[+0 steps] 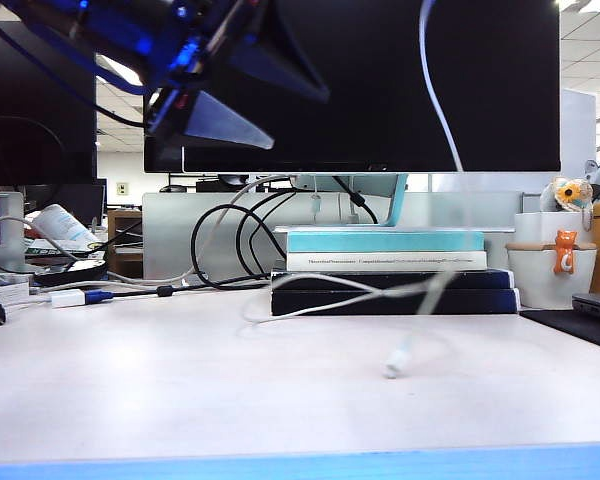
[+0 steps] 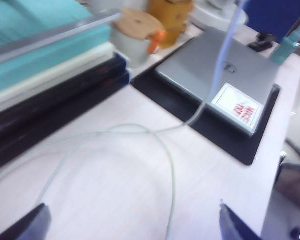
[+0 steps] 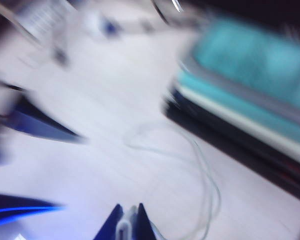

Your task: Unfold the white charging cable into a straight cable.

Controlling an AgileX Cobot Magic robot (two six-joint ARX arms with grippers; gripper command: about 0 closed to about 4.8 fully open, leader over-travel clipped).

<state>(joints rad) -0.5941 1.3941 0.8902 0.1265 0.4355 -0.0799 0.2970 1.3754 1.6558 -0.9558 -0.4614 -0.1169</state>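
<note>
Two grippers work above a white table [image 1: 180,390]. The left gripper [image 2: 132,222] hangs with its jaws spread wide and nothing between them, its dark fingertips [image 2: 27,225] framing the bare tabletop below; in the exterior view it shows at upper left [image 1: 215,105], high over the table. The right gripper [image 3: 126,225] has its jaws pressed together on a white plug end of the white charging cable [image 1: 330,290], though the right wrist view is heavily blurred. From that pinch the cable drops in a long pale strand through the exterior view, then lies in loose, overlapping loops on the table in front of a stack of books [image 1: 390,270]. Its free plug [image 1: 395,362] sits near the table's middle, though motion blur leaves it unclear whether it rests on the surface. In the left wrist view the strand crosses over a closed silver laptop [image 2: 210,70] lying on a black mat [image 2: 240,150] before curling into the loop. Behind the books stand a dark monitor [image 1: 380,90] and a tangle of black cables [image 1: 225,245].
</note>
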